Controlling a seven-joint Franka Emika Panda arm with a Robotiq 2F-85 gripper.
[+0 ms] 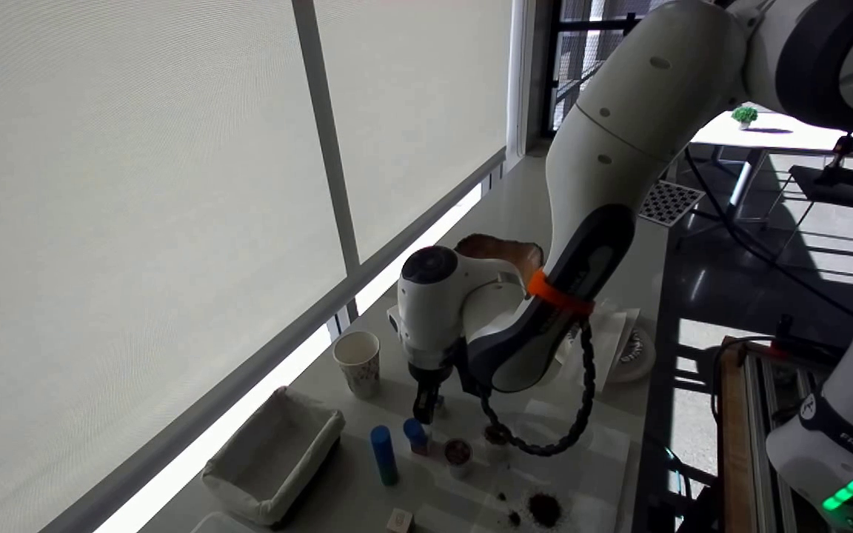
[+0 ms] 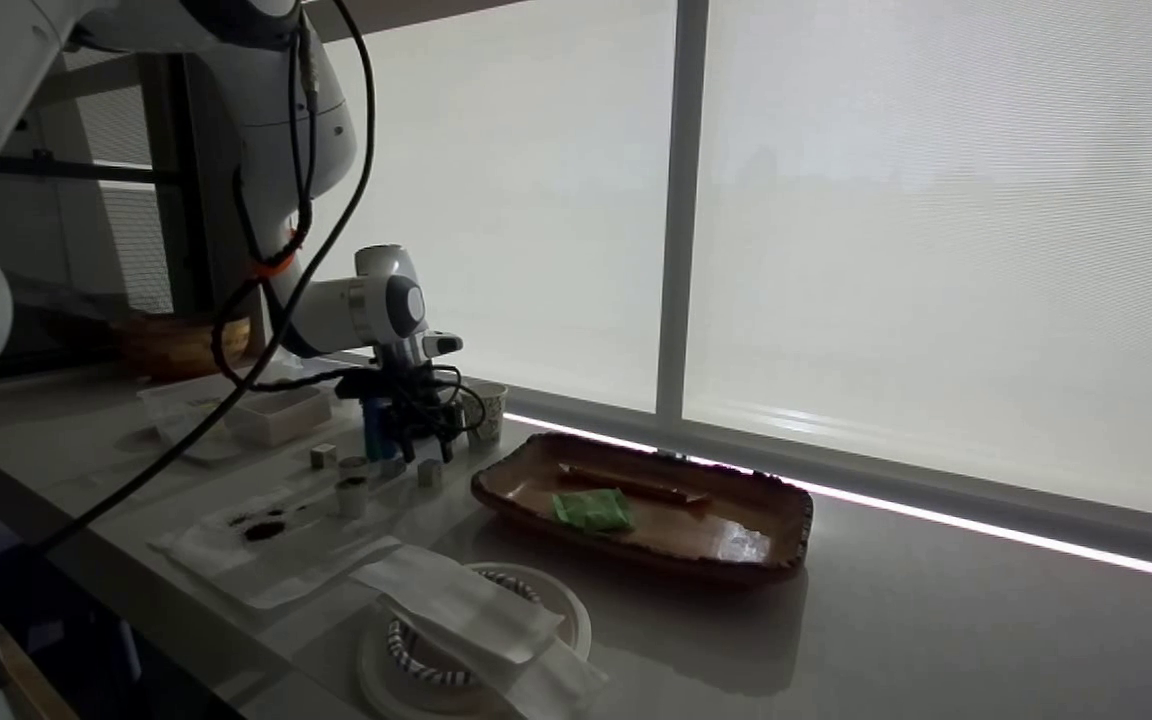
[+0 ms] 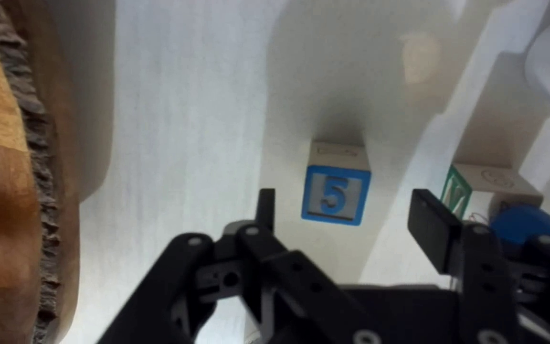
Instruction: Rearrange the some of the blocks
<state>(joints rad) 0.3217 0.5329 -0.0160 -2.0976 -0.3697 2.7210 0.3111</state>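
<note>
A wooden block with a blue-framed 5 (image 3: pixel 335 196) lies on the table; in an exterior view this block (image 2: pixel 430 472) is just below my fingertips. My gripper (image 3: pixel 343 200) stands open above it, one finger on either side in the wrist view, and no contact shows. Right of the jaws is a green-lettered block (image 3: pixel 490 191), partly covered by a blue round piece (image 3: pixel 537 222); whether that rests on it, I cannot tell. A taller blue-green cylinder (image 1: pixel 384 455) stands beside them in an exterior view. A separate block (image 1: pixel 400 520) sits nearer the camera, also visible as a cube (image 2: pixel 323 456).
A brown wooden tray (image 2: pixel 636 560) lies close to the gripper. Around it are a paper cup (image 1: pixel 358 363), a cloth-lined basket (image 1: pixel 271 451), small cups with dark red contents (image 1: pixel 458 453), spilled dark powder (image 1: pixel 545 509) and plates with napkins (image 2: pixel 476 610).
</note>
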